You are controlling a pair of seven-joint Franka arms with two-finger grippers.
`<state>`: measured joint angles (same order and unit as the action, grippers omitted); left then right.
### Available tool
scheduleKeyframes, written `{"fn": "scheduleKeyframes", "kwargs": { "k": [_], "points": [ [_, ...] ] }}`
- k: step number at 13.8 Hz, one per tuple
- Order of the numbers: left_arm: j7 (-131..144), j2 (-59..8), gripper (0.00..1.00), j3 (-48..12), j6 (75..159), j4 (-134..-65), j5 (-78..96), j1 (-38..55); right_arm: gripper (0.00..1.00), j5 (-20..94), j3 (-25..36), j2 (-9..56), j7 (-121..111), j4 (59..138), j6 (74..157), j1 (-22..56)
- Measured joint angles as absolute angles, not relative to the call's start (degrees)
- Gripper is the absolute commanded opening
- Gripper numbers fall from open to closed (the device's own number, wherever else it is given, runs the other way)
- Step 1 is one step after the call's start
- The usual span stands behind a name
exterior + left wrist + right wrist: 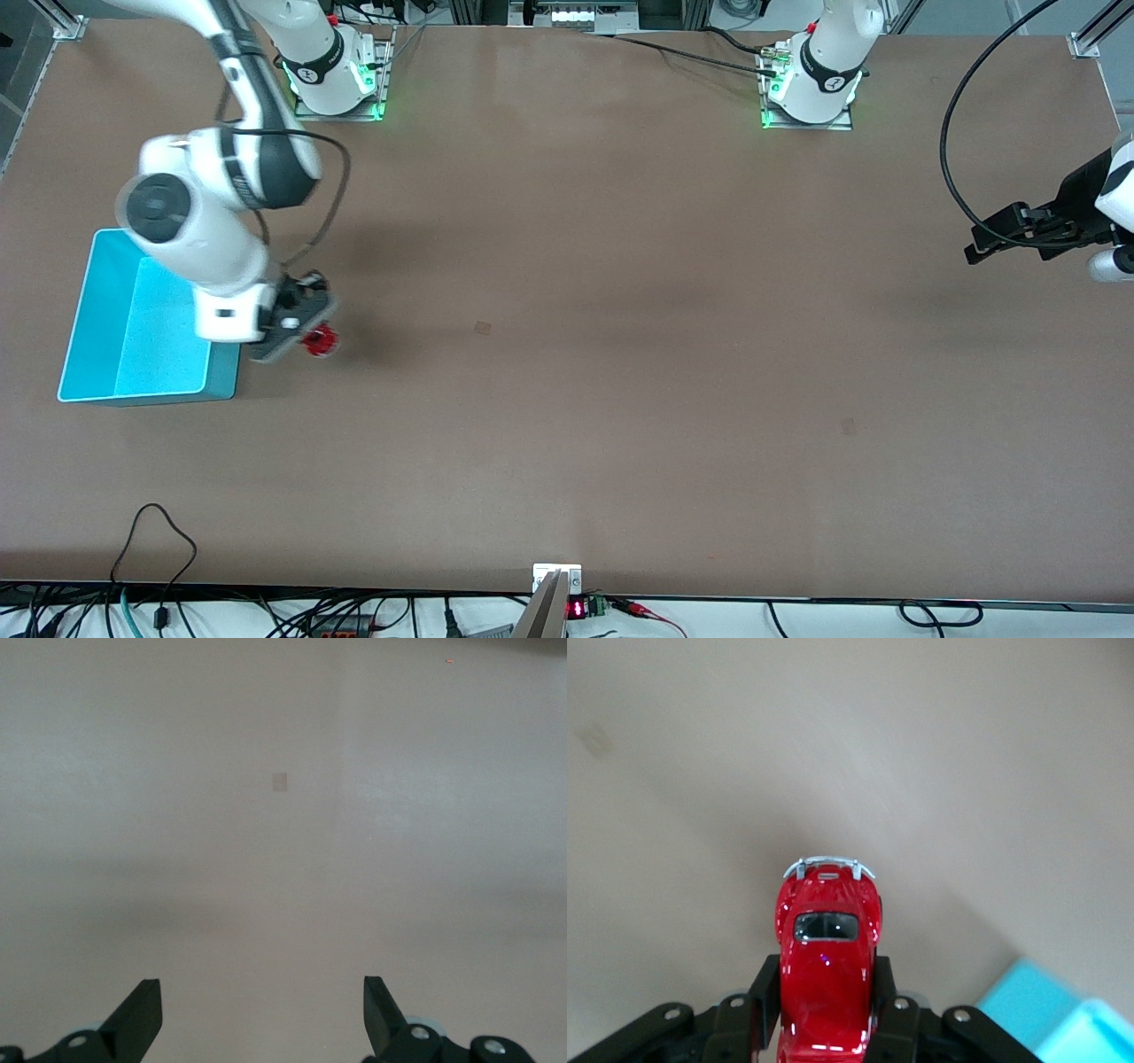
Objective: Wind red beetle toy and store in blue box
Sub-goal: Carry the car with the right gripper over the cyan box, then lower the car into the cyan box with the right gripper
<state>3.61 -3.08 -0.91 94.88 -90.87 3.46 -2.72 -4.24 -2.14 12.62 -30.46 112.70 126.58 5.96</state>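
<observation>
The red beetle toy is a tiny glossy red car with a silvery bumper. My right gripper is shut on it, just beside the blue box's wall that faces the left arm's end of the table. In the right wrist view the black fingers clamp both sides of the toy. The blue box is a light blue bin at the right arm's end of the table; a corner shows in the right wrist view. My left gripper is open and empty over the left arm's end of the table, and also shows in the left wrist view.
The brown table spreads wide between the two arms. A small dark mark lies on it near the middle. Cables run along the table edge nearest the front camera.
</observation>
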Motion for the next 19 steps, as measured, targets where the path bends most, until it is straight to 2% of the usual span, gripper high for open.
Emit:
{"fn": "scheduleKeyframes", "kwargs": {
  "k": [2,4,8,11,15,19],
  "points": [
    [3.61,-2.99,1.00,-0.91,94.83,-90.88,3.46,-2.72,0.02,-4.24,-0.58,9.92,-28.09,116.42,126.32,1.57],
    [3.61,-2.92,1.00,-0.92,94.83,-90.87,3.46,-2.71,0.02,-4.24,3.37,8.43,-24.83,118.23,125.42,0.34],
    [3.60,-2.90,1.00,-0.92,94.83,-90.88,3.46,-2.71,0.03,-4.25,9.65,8.74,-23.35,119.40,125.97,-2.19],
    [3.60,-2.90,1.00,-0.92,94.83,-90.89,3.46,-2.71,0.03,-4.26,12.93,11.31,-23.41,120.96,130.97,-3.08],
    [3.60,-2.90,1.00,-0.92,94.83,-90.89,3.46,-2.72,0.03,-4.29,14.49,16.45,-24.01,125.79,141.80,-4.49],
    [3.60,-2.90,1.00,-0.88,94.83,-90.90,3.46,-2.78,0.06,-4.29,14.59,20.11,-24.67,127.14,144.89,-6.95]
  ]
}}
